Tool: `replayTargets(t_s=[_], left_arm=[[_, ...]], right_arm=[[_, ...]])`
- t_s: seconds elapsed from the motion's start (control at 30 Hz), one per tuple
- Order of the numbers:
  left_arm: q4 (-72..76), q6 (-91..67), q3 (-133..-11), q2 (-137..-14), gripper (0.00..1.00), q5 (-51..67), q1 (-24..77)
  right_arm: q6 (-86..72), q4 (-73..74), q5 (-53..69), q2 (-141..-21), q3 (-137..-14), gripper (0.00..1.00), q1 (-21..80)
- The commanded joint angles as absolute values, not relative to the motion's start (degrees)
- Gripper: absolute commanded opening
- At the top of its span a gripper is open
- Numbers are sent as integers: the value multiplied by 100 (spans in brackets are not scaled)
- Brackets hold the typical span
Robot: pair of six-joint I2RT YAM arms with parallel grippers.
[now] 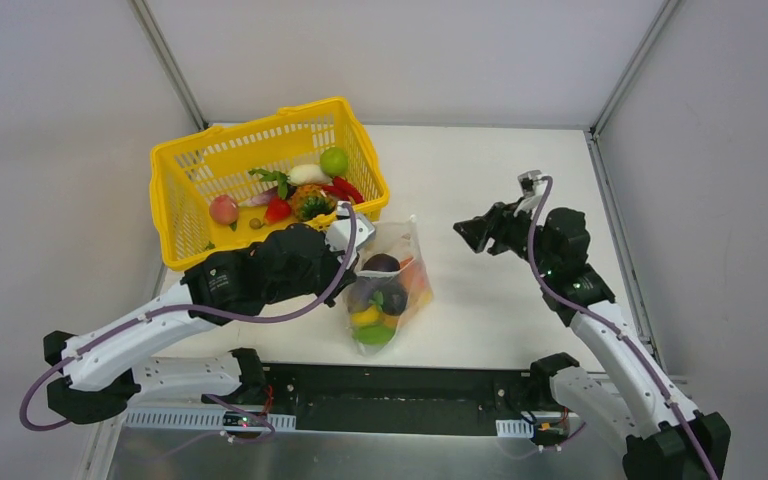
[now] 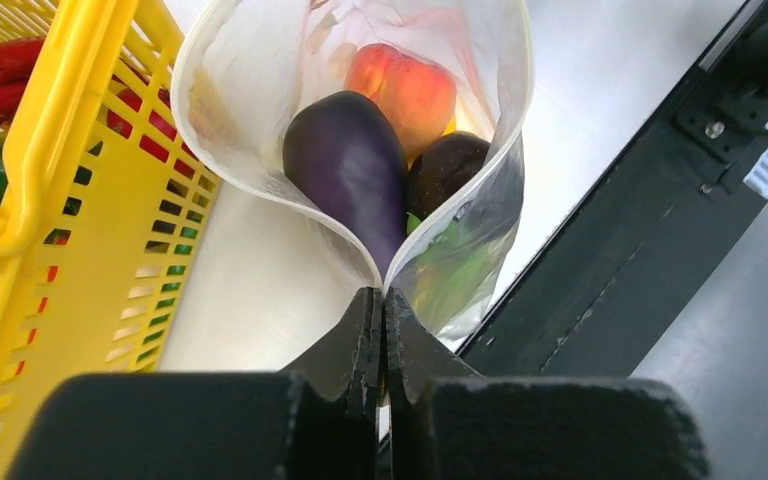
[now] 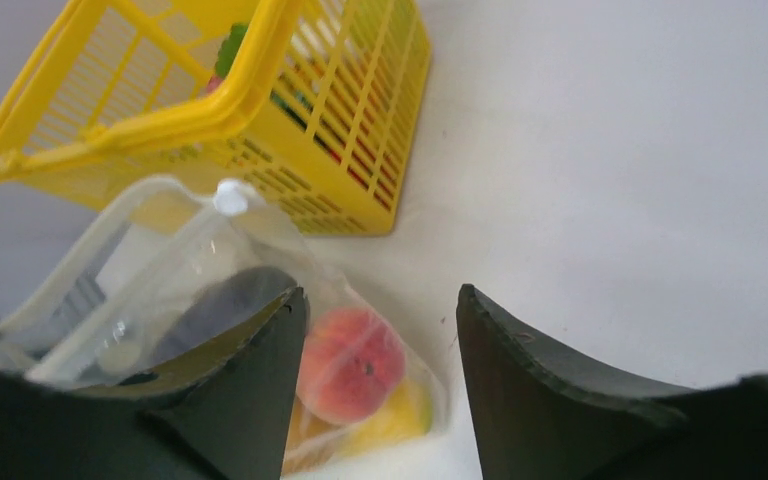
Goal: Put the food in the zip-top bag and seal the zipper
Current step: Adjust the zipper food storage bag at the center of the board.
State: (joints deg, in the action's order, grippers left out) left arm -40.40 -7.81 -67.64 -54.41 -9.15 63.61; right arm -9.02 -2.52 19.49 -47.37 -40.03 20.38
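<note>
Pinching one lip of the zip-top bag [image 1: 392,290] at its mouth, the left gripper [image 2: 381,292] has its fingers clenched flat together on the plastic. That props the zipper [image 2: 260,195] rim open in a wide loop. The bag hangs upright from the left gripper between the yellow basket [image 1: 260,130] and the near edge. Its long axis runs from the mouth beside the basket down toward the table. Inside it show a purple eggplant [image 2: 350,165], a peach-coloured fruit [image 2: 410,90] and darker and green pieces below. More food [image 1: 300,195] sits in the basket, so the filling looks only partly done. The right gripper [image 1: 472,232] hangs above the table to the right of the bag, well apart from it, its fingers spread and grasping nothing. From its wrist view the bag mouth and the basket both lie ahead of the fingertips, the basket beyond the bag. With the left arm busy at the rim, I judge the right arm to be the one free to fetch, though it is the farther from the basket. Its reach would pass over or just behind the open mouth. The basket wall stands just beside that mouth, leaving little room there. The right half of the table gives open room to swing.
</note>
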Motion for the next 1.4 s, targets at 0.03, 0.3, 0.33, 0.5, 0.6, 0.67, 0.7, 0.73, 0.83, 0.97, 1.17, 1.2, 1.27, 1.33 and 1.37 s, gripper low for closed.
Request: replayTargets(t_s=[0.03, 0.3, 0.33, 0.5, 0.6, 0.67, 0.7, 0.73, 0.83, 0.97, 1.17, 1.2, 1.27, 1.33, 1.37], left_arm=[[-4228, 243, -6922, -5254, 0, -502, 6243], [-4395, 998, -7198, -5386, 0, 143, 6240], [-4432, 1082, -7243, -5426, 0, 199, 6240], [-4672, 1485, -7458, -5517, 0, 208, 6239], [-4647, 1739, -7473, -5483, 0, 126, 6211], [-4609, 1847, -7476, -5456, 0, 199, 6109], [-4587, 1880, -7479, -5450, 0, 262, 6051], [-4574, 1903, -7481, -5439, 0, 325, 6021], [-4534, 1962, -7456, -5431, 0, 447, 5990], [-4497, 2029, -7466, -5520, 0, 584, 5952], [-4474, 2048, -7541, -5607, 0, 657, 5944], [-4465, 2046, -7533, -5605, 0, 664, 5944], [-4454, 2026, -7519, -5590, 0, 668, 5942], [-4456, 2017, -7510, -5565, 0, 647, 5941], [-4452, 2013, -7502, -5546, 0, 634, 5941]], right_arm=[[-367, -2246, 4065, -4986, -3302, 64, 1950], [848, -2549, 5616, -6179, -3635, 73, 1950], [920, -2549, 5655, -6294, -3701, 73, 1946], [1854, -2513, 6345, -6597, -3806, 75, 1886], [2129, -2585, 6615, -6780, -3914, 73, 1856], [2301, -2540, 7012, -6844, -4013, 70, 1795], [2355, -2548, 7194, -6846, -4035, 67, 1790], [2374, -2596, 7279, -6853, -4057, 66, 1789], [2360, -2680, 7568, -6893, -4103, 63, 1812], [2476, -2681, 7446, -6931, -4116, 59, 1837], [2533, -2685, 7506, -7224, -4294, 52, 1964], [2576, -2694, 7442, -7214, -4291, 51, 2007], [2601, -2741, 7365, -7207, -4285, 49, 2078], [2593, -2742, 7433, -7243, -4328, 44, 2109], [2593, -2742, 7463, -7252, -4331, 40, 2121]])
